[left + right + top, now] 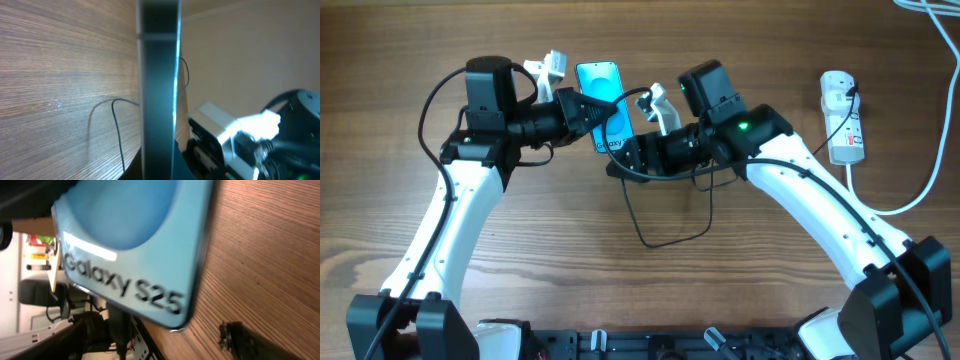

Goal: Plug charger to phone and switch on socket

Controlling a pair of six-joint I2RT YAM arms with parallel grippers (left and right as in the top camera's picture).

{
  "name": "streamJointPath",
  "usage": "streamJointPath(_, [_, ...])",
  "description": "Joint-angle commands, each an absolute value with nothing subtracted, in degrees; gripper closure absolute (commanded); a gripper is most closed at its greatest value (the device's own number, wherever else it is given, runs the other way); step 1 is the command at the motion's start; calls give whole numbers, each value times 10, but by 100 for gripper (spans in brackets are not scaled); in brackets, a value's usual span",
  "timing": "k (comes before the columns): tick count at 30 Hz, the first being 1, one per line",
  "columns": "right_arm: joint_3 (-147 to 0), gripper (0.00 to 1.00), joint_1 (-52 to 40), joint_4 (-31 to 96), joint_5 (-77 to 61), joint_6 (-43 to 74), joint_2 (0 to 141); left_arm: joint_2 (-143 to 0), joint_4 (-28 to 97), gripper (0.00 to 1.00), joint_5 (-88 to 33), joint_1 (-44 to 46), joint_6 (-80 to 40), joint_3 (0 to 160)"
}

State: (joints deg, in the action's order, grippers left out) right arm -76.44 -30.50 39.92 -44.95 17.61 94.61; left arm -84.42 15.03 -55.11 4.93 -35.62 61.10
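Evidently the left claw [594,112] clamps the glossy, flat phone [598,80]; right claw [626,152] opening unclear.

The phone [600,82] has a light blue screen with the text "Galaxy S25" and is a little slanted. The thin black charger [672,239] cable makes a loop below it. The white socket [844,118] strip lies well apart at the right, a plug in its far end

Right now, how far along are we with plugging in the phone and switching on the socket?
Done: the phone is clamped in the left claw. In hand: the right claw, apparently open, sits at the phone's lower end, where the charger leads; whether it is seated is hidden. Remaining: the socket, no claw near it.
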Motion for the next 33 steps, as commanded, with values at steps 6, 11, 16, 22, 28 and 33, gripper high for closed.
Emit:
streamJointPath(6, [-777, 43, -322, 398, -463, 165, 946, -833, 147, 96, -539, 50, -380, 610])
streamJointPath(11, [-777, 68, -322, 396, -458, 165, 946, -833, 153, 96, -539, 50, -380, 610])
streamJointPath(16, [-777, 70, -322, 388, -459, 166, 946, -833, 163, 96, -539, 50, -380, 610])
streamJointPath(22, [-777, 70, -322, 381, -459, 167, 946, -833, 165, 96, -539, 50, -400, 610])
streamJointPath(28, [-777, 73, -322, 380, -459, 167, 946, -833, 164, 96, -539, 50, -425, 610])
streamJointPath(33, [-777, 80, -323, 380, -459, 167, 946, -833, 160, 96, -539, 50, -426, 610])
